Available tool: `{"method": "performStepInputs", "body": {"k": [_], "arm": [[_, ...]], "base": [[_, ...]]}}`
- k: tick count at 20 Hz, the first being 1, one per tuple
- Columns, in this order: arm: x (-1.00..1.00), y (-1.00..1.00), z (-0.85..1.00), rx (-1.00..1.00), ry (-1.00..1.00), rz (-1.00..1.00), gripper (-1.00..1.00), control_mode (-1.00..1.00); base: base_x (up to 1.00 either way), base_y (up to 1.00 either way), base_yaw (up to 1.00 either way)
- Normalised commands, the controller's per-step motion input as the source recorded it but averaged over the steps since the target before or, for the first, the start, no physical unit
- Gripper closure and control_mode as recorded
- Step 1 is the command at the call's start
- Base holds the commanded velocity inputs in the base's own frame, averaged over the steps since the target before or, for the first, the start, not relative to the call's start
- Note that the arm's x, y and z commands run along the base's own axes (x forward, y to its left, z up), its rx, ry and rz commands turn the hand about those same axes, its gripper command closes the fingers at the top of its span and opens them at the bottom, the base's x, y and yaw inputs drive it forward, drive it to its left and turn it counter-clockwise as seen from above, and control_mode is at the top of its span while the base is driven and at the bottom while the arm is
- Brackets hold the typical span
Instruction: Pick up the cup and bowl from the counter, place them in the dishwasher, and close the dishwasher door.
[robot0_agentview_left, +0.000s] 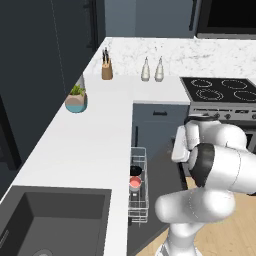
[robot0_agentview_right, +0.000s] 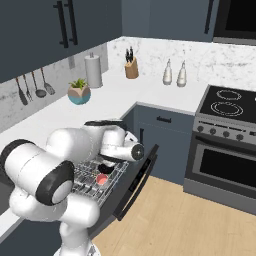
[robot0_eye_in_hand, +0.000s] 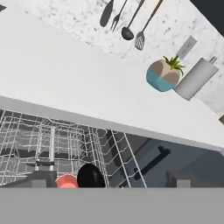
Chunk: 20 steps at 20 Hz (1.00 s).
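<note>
Sitting in wire rack (robot0_agentview_left: 138, 200): cup (robot0_agentview_left: 135, 184), bowl (robot0_agentview_left: 135, 171) partly hidden; claw (robot0_eye_in_hand: 111, 179) apparently spread wide, tips cropped.

Cup (robot0_agentview_left: 135, 184) & bowl (robot0_agentview_left: 135, 171) in dishwasher rack (robot0_agentview_left: 139, 200), door (robot0_agentview_right: 137, 182) open.

open counter (robot0_agentview_left: 90, 145) stretch, plant pot (robot0_agentview_left: 76, 101) far back, rack (robot0_eye_in_hand: 52, 144) (pulled out) holding cup (robot0_agentview_left: 135, 184), bowl (robot0_agentview_left: 135, 171)
</note>
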Motion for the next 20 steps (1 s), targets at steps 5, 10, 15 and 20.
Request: {"method": "performStepInputs", "body": {"k": [5, 10, 15, 20], "arm": [[-0.6, -0.87, 0.49, 0.03, 0.04, 0.0, -1.0, -1.0], [-0.39, -0.87, 0.0, 0.09, 0.06, 0.0, -1.0, -1.0], [-0.19, -0.8, -0.13, 0.17, 0.03, 0.04, -1.0, -1.0], [-0.11, -0.5, -0.54, 0.3, 0.0, 0.16, -1.0, -1.0]], "base": [[0.0, 0.0, 0.0], [0.0, 0.0, 0.0], [0.0, 0.0, 0.0], [0.0, 0.0, 0.0]]}}
